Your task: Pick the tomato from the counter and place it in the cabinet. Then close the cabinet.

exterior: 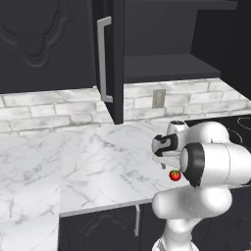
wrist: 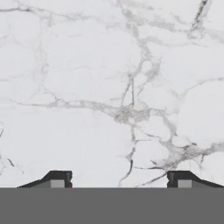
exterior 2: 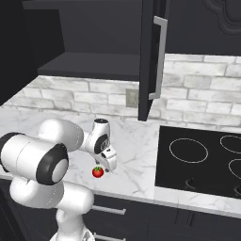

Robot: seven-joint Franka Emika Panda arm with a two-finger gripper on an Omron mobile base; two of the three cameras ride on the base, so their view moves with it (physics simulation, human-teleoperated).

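The tomato (exterior: 174,175) (exterior 2: 97,172), small, red and green-capped, lies on the white marble counter (exterior: 73,162) (exterior 2: 136,150) near its front edge. My gripper (exterior: 168,169) (exterior 2: 105,168) (wrist: 119,178) points down at the counter right beside and over the tomato. Its fingertips (wrist: 59,177) stand well apart in the hand view, with bare marble between them. Whether they touch the tomato I cannot tell. The black cabinet (exterior: 166,66) (exterior 2: 89,63) hangs above the counter with its door (exterior: 113,59) (exterior 2: 151,61) swung open and a dark shelf showing inside.
A black cooktop (exterior 2: 202,160) (exterior: 242,122) lies in the counter to the right of the tomato. The open door's lower corner overhangs the counter's back. A wall outlet (exterior: 158,98) (exterior 2: 132,98) sits in the brick backsplash. A base cabinet handle (exterior: 137,220) is below the front edge.
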